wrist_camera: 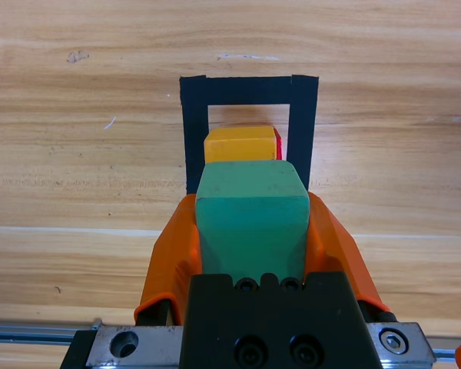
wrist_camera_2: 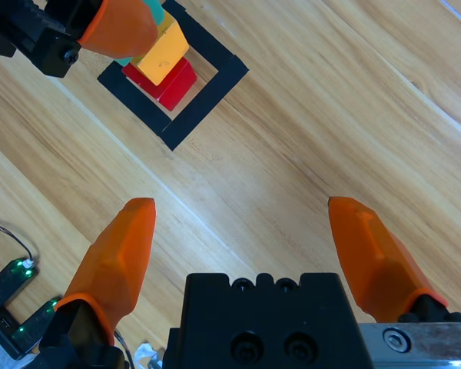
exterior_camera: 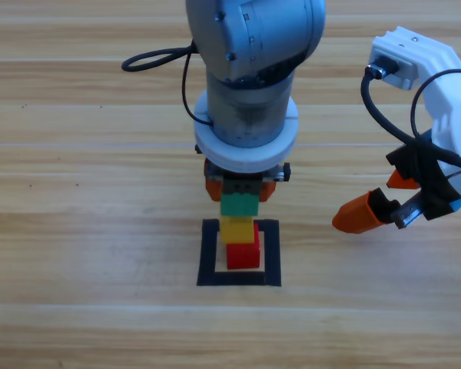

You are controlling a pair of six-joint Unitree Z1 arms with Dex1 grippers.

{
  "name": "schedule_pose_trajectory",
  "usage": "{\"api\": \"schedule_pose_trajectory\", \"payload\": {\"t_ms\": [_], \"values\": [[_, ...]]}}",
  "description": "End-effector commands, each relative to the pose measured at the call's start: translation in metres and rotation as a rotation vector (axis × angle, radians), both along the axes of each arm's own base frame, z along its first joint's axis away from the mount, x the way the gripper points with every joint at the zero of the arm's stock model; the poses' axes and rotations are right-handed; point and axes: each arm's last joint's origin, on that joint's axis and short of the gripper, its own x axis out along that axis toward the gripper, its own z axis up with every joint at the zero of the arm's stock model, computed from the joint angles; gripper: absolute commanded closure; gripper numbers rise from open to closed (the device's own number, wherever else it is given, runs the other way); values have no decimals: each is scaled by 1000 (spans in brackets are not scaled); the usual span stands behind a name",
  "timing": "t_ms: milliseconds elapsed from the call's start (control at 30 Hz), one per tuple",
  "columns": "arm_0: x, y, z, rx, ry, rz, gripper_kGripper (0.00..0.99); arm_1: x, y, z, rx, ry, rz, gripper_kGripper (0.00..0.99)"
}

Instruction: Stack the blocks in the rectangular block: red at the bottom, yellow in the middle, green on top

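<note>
— Where are they with it?

— Last step, I'd say. The red cube (exterior_camera: 243,256) sits inside the black frame (exterior_camera: 207,254), the yellow cube (exterior_camera: 237,229) rests on top of it, and the left gripper (exterior_camera: 240,187) is right over the pile with the green cube (wrist_camera: 251,219) clamped between its orange jaws.

— Is the green one down yet?

— Looks like it's on the yellow, or a hair above; from the overhead angle they meet, but I can't tell whether the weight is off the jaws. In the left wrist view the yellow shows just beyond the green, with a sliver of red to its right, so the pile isn't perfectly square.

— And the other arm?

— The right gripper (exterior_camera: 384,207) waits well off to the right, jaws spread wide, nothing in them.

— So what next?

— My guess: settle the green flat on the yellow, let the jaws part gently, then lift straight up. Any sideways drag could tip that slightly crooked tower.
</note>
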Motion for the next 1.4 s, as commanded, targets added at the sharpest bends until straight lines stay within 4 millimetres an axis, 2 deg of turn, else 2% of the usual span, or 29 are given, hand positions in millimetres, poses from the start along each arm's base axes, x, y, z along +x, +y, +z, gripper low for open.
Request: {"api": "schedule_pose_trajectory", "payload": {"t_ms": [33,467,1400], "values": [[7,-4,-29,57,48,-10,927,4,-7,-11,-27,13,-27,5],[22,5,-34,50,72,-7,929,4,-7,-12,-29,15,-27,5],[24,1,-42,31,82,30,927,5,-6,-13,-33,15,-23,5]]}}
